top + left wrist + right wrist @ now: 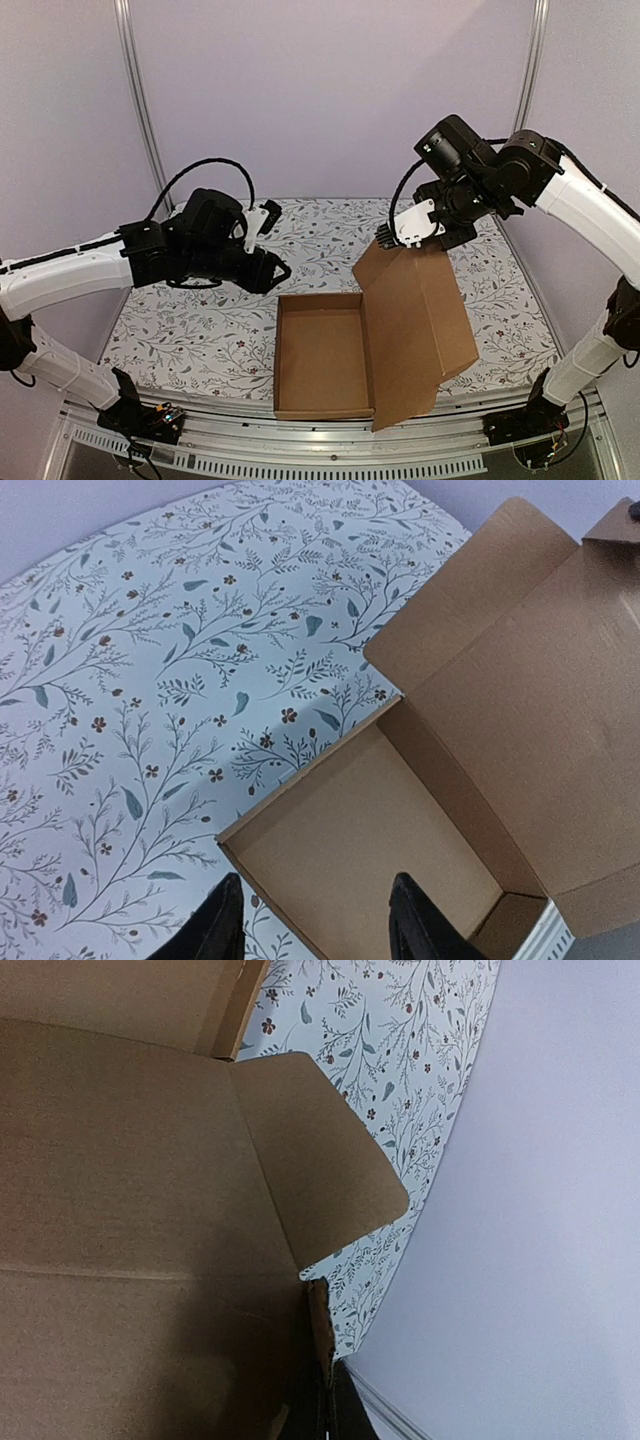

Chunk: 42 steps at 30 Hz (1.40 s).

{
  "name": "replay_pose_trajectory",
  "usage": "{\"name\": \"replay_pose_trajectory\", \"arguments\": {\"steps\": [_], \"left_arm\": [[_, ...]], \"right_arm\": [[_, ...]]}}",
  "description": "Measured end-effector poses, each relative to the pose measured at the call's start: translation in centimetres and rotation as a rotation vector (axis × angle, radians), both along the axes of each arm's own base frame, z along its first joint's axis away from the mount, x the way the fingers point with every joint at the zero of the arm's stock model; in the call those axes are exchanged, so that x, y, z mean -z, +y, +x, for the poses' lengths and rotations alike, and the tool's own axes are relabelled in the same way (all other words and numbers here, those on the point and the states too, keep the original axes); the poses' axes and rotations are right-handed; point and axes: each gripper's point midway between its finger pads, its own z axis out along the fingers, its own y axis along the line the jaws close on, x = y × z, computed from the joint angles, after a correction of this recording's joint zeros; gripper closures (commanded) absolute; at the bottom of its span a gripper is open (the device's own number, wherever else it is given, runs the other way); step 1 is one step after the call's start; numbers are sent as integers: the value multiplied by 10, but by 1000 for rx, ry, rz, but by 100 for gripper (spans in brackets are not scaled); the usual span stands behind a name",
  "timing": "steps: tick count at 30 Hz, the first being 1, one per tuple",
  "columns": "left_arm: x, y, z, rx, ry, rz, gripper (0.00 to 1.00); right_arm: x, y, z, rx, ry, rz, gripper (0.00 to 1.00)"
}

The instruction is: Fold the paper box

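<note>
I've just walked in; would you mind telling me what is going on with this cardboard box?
Two robot arms are folding a paper box on the floral table. Its tray stands formed, walls up. The right arm has its jaws shut on the far edge of the lid, holding it raised at a tilt. The left arm hovers left of the box, jaws partly open and empty.

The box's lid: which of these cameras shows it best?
The top external view: the lid shows nearly whole, tilted up beside the open tray, its far corner pinched by the right fingers. The left wrist view crops its inner face; the right wrist view shows only a close-up stretch with one side flap.
</note>
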Motion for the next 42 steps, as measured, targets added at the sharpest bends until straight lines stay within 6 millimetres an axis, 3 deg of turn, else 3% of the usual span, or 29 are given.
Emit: {"name": "replay_pose_trajectory", "arguments": {"steps": [8,12,14,23,29,36,38,42], "left_arm": [[21,-8,5,7,24,24,51],[33,-8,10,-2,30,60,50],[38,-8,13,-8,30,75,49],[65,-6,29,-31,21,158,41],[85,-5,38,2,0,241,40],[116,-14,52,102,0,350,40],[126,-17,56,122,4,378,40],[147,-19,59,167,18,432,44]], "right_arm": [[9,43,38,-108,-68,-72,100],[12,61,57,-126,-115,-82,84],[10,67,62,-129,-136,-70,70],[-21,84,80,-81,-240,52,35],[-41,80,70,15,-217,222,28],[-81,54,34,169,-157,562,22],[-83,45,19,195,-120,655,21],[-69,30,-8,227,-38,761,19]]}}
